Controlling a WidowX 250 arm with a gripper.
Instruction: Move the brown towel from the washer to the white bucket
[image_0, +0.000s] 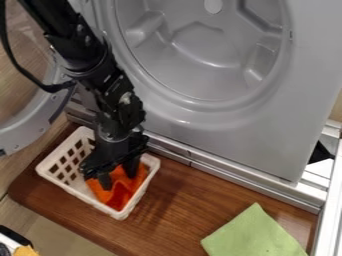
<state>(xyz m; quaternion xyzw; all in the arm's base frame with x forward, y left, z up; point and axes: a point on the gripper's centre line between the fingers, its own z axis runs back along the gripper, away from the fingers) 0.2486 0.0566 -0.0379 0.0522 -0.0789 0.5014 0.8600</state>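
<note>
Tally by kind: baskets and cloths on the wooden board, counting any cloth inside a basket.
Baskets: 1 (white basket)
Cloths: 2 (orange cloth in the basket, green cloth directly on the wooden board)
Total: 3

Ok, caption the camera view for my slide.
Black gripper at an orange cloth in a white basket before an open washer, green cloth nearby.

A reddish-brown wooden tabletop (177, 215) with a rounded left corner takes a soft sheen of light. Pale wood-look floor (50, 225) shows beyond its lower-left edge; silvery metal rails (234, 179) run along its upper side.
</note>
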